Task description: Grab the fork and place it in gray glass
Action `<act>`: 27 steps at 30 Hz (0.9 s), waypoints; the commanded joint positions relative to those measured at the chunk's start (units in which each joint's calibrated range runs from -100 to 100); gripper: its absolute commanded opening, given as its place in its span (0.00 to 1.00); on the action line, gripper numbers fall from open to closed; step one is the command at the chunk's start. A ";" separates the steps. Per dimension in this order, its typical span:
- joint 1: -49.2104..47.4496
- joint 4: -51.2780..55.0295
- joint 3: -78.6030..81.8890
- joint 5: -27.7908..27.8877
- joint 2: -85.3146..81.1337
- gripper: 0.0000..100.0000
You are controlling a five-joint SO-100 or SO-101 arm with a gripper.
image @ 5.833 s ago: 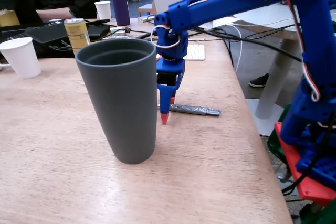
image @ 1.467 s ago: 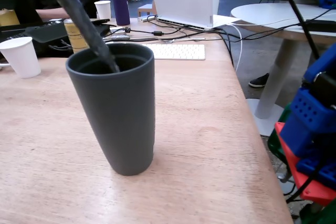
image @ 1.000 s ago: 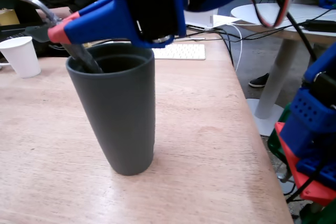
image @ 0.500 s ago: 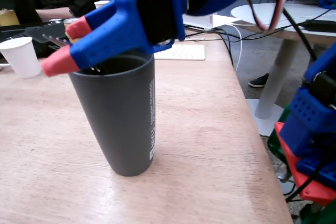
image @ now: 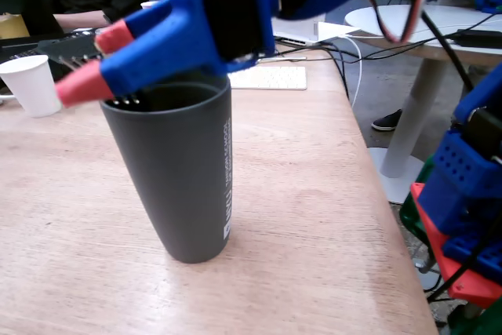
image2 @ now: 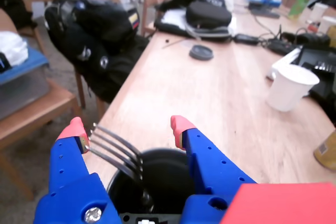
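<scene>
Fork (image2: pixel 118 153) standing in glass (image: pixel 180 186), tines above rim. Gripper (image2: pixel 126 127) fingers spread, release seemingly done. Next: lift clear of glass.

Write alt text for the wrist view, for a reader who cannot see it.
An open blue gripper with red fingertips sits over the mouth of the gray glass; the fork leans against the left finger, tines up, handle down inside the glass. Beyond, a white paper cup stands on the wooden table.
</scene>
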 commanded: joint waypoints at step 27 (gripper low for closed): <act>14.09 9.00 -1.17 -0.44 -25.87 0.34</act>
